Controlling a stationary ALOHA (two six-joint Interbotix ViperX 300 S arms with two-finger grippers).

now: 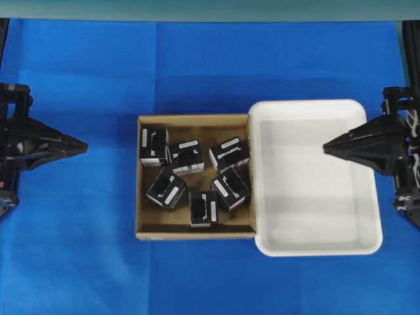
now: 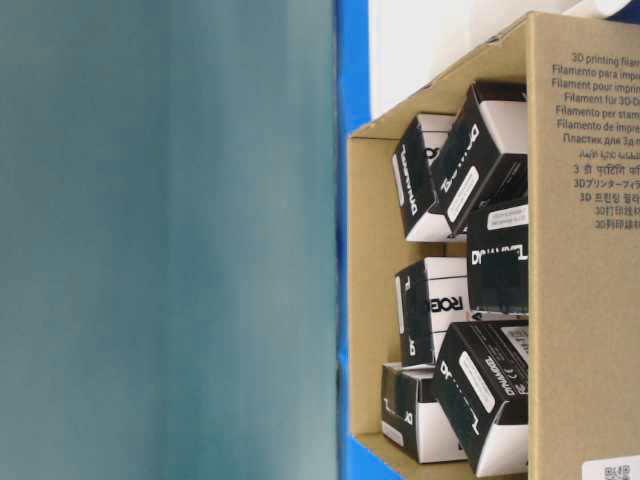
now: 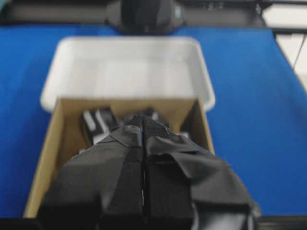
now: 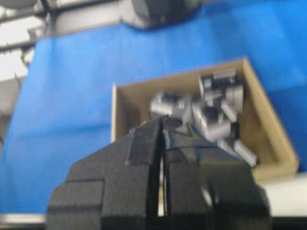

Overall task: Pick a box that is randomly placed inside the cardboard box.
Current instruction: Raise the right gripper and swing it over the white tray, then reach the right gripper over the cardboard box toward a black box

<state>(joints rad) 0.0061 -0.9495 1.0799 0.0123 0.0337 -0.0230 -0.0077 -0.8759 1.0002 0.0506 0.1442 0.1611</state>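
Note:
The brown cardboard box (image 1: 146,220) sits mid-table and holds several black boxes with white label strips, such as one box (image 1: 154,146) at its far left corner and another box (image 1: 204,209) against its near wall. My left gripper (image 1: 84,146) hovers left of the cardboard box, shut and empty. Over the white tray's right side my right gripper (image 1: 326,147) points left, shut with nothing between its fingers. The left wrist view shows the left gripper (image 3: 143,119) closed, with the cardboard box (image 3: 48,158) beyond it. In the right wrist view the right gripper (image 4: 162,120) is closed too.
A white plastic tray (image 1: 367,197) with rounded corners touches the cardboard box's right wall. A blue cloth (image 1: 197,65) covers the table all around. In the table-level view the cardboard box (image 2: 580,300) appears close up, its boxes (image 2: 480,170) piled inside.

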